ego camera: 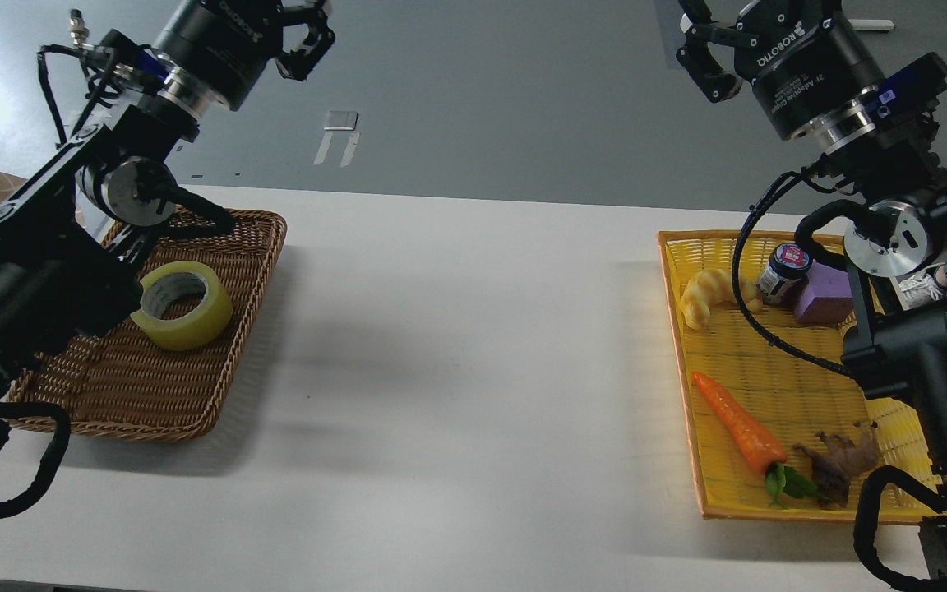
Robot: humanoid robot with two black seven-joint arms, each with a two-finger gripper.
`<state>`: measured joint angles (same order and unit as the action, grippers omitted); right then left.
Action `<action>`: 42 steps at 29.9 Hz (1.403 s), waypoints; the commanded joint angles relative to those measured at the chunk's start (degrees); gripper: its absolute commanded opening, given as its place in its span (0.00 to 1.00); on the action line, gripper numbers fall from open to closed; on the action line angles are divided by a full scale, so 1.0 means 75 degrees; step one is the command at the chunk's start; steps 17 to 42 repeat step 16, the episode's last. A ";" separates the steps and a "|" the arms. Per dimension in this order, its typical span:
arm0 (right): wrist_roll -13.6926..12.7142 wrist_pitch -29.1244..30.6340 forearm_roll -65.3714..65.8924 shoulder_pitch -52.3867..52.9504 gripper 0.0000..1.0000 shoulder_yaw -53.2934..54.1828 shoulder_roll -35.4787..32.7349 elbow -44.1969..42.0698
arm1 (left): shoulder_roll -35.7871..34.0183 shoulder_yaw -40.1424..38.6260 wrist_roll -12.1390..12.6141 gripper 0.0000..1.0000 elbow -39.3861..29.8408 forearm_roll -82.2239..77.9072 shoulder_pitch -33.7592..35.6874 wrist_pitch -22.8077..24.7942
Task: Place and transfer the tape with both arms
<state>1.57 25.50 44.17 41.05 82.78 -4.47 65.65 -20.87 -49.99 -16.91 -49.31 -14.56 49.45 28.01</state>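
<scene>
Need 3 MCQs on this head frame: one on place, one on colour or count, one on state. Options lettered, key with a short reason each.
1. Where is the tape?
A) in the brown wicker basket
B) in the yellow tray
C) on the bare table

2. What colour is the block in the yellow tray?
A) green
B) purple
C) red

3. What is the left gripper doing?
A) gripping the tape
B) raised, holding nothing
C) resting in the basket

Key:
1 A, the roll lies on the wicker weave.
2 B, it sits beside the small jar.
3 B, its fingers hang well above the table, nothing between them.
</scene>
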 commanded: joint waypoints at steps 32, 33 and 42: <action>0.0025 0.0010 0.0040 -0.0036 1.00 -0.0361 0.0256 0.0130 | 0.1376 -0.1268 0.0086 0.98 -0.0984 -0.0274 -0.1296 -0.0001; 0.0025 0.0010 0.0040 -0.0036 1.00 -0.0361 0.0256 0.0130 | 0.1376 -0.1268 0.0086 0.98 -0.0984 -0.0274 -0.1296 -0.0001; 0.0025 0.0010 0.0040 -0.0036 1.00 -0.0361 0.0256 0.0130 | 0.1376 -0.1268 0.0086 0.98 -0.0984 -0.0274 -0.1296 -0.0001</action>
